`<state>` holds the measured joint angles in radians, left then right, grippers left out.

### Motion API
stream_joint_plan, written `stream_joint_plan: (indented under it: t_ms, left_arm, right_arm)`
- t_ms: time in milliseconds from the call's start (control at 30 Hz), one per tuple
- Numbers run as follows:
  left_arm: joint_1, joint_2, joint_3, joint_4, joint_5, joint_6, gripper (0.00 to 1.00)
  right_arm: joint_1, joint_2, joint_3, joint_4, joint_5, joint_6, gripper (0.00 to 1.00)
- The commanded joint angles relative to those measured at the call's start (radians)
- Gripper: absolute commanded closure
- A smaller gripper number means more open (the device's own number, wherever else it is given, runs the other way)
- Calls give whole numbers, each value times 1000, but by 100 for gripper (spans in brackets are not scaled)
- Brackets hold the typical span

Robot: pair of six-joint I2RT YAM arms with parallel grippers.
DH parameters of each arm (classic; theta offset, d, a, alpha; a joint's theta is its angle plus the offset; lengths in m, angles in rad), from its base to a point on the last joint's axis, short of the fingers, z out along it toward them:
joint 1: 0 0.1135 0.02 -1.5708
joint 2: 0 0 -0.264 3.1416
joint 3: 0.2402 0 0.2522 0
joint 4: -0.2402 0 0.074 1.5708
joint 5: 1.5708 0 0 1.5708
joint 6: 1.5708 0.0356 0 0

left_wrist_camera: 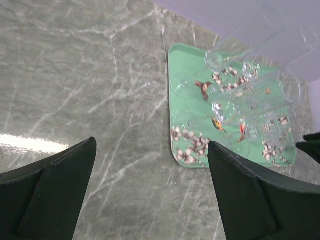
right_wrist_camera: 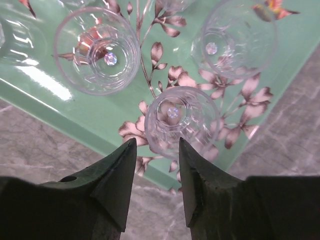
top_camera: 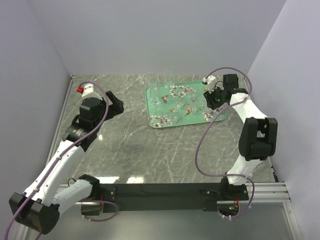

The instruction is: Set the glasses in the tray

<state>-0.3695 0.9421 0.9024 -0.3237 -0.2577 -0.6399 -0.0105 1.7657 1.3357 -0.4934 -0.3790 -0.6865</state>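
The teal tray [top_camera: 150, 107] with flower and bird prints lies at the back middle of the table. Several clear glasses [top_camera: 160, 95] stand on it. My right gripper [top_camera: 212, 103] hovers over the tray's right end, open and holding nothing. In the right wrist view its tips [right_wrist_camera: 157, 140] sit just short of one small glass [right_wrist_camera: 175, 120] near the tray's edge [right_wrist_camera: 65, 107]; several more glasses [right_wrist_camera: 97, 50] stand beyond. My left gripper [top_camera: 120, 104] is wide open and empty over the marble, left of the tray [left_wrist_camera: 185, 57]; the glasses [left_wrist_camera: 220, 57] show ahead of it.
The grey marble table [top_camera: 150, 150] is walled at the back and both sides. A black rail [top_camera: 165, 190] with the arm bases runs along the near edge. The right arm's cable [top_camera: 200, 150] loops over the table.
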Motion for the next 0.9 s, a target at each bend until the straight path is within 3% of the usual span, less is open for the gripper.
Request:
stream_joint_plan:
  t_ms: [0,200,233,333,367,500,533,633,667,867]
  left_arm:
    - [29,10,75,8,20,39,1]
    - [87,32,136,-31,20,88,1]
    - [108,34,141,-35,21,101,1]
    - [145,38,161,-48,34,124,1]
    - [170,40,165,-51,44,131,1]
    - [225,49,181,-54,78,157,1]
    - [240,49,182,-49,86,166,1]
    - [262,49,187,-46,97,180,1]
    - [276,49,188,-44,103,181,1]
    - [299,37,190,-46,120,198,1]
  right_arm:
    - [4,-130,14,-4,0,44,52]
    - [-26,-247,11,-7,6,152,45]
    - [-38,-276,7,6,17,200,31]
    - [-58,-331,7,19,14,274,30]
    - [-65,-347,0,29,38,300,23]
    - [-103,-414,-4,56,69,415,23]
    - [-108,-445,-15,74,83,435,16]
    - [-135,-507,-32,108,120,493,13]
    - [-140,-521,-47,118,129,505,7]
    - [-151,-615,-122,165,291,611,5]
